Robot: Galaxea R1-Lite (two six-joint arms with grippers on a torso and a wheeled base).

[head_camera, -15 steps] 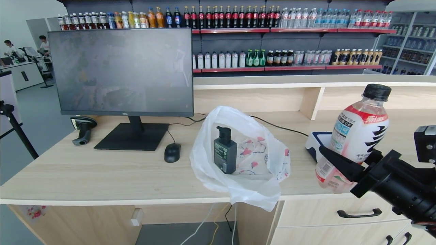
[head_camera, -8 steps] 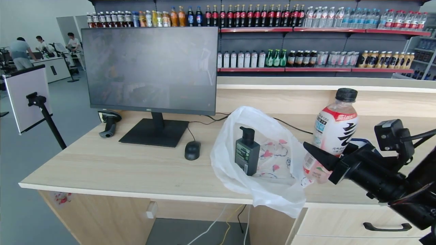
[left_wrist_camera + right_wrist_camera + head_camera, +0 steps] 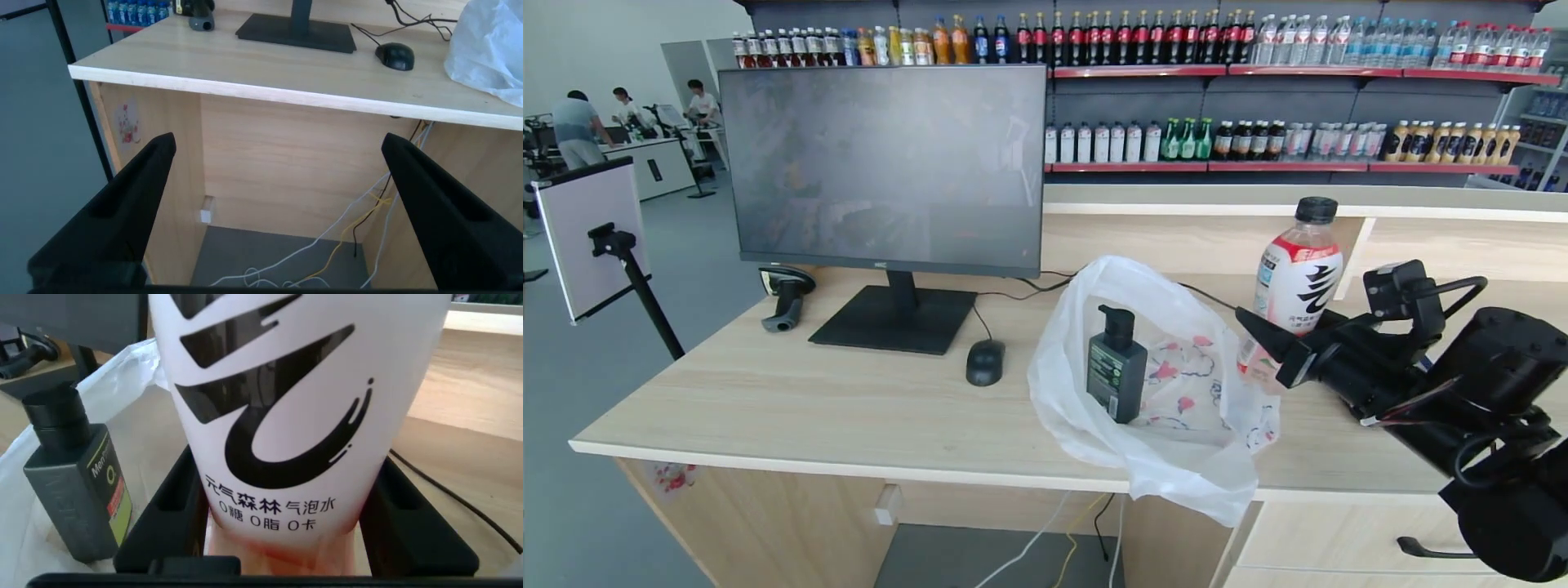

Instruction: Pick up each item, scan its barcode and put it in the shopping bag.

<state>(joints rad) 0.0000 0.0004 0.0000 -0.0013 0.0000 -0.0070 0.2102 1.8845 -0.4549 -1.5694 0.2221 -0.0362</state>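
My right gripper (image 3: 1278,347) is shut on a drink bottle (image 3: 1290,286) with a white and red label and a black cap, held upright just right of the white shopping bag (image 3: 1168,384). In the right wrist view the bottle (image 3: 286,416) stands between the fingers, with the bag's edge (image 3: 122,367) beside it. A dark green pump bottle (image 3: 1115,367) stands upright inside the bag and shows in the right wrist view as the pump bottle (image 3: 73,482). My left gripper (image 3: 278,204) is open, low in front of the counter's edge (image 3: 286,90).
A monitor (image 3: 882,171) stands at the back left of the counter, with a handheld barcode scanner (image 3: 784,294) beside its left side and a mouse (image 3: 985,362) in front. Cables run behind the bag. Drawers (image 3: 1339,539) sit below the counter on the right.
The head camera has swung, so the whole scene shifted right. My right gripper has carried the bottle left and farther in, up close to the bag's right side.
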